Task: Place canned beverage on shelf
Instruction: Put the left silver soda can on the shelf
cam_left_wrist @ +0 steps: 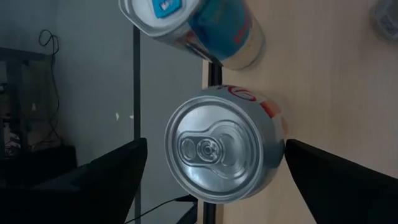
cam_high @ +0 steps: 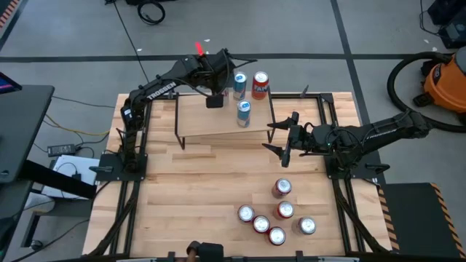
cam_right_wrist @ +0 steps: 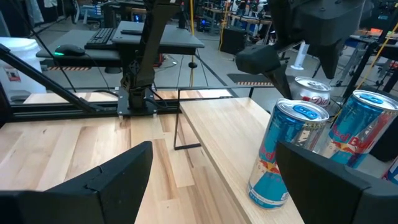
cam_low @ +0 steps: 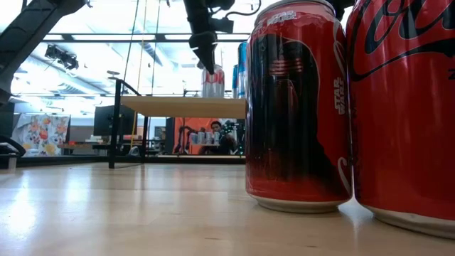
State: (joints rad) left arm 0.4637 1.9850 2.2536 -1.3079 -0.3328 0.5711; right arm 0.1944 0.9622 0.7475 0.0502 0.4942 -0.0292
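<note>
The shelf [cam_high: 204,116] is a light-wood board on thin black legs at the table's far middle. A silver-topped red-and-white can [cam_left_wrist: 224,149] stands upright on its far edge, also seen in the low view [cam_low: 213,82]. My left gripper [cam_high: 215,100] hangs open over this can, pointing down, one finger [cam_left_wrist: 106,180] on each side of it; I see no touch. Two blue cans [cam_high: 239,84] [cam_high: 244,113] and a red can [cam_high: 260,85] also stand on the shelf. My right gripper [cam_high: 275,138] is open and empty beside the shelf's near right corner.
Several red and silver cans [cam_high: 277,215] stand on the slatted tabletop at the near right. Two of them [cam_low: 298,107] fill the low view's right half. Bare tabletop [cam_high: 182,189] lies at the near left. An orange vacuum [cam_high: 444,80] stands on the floor at the right.
</note>
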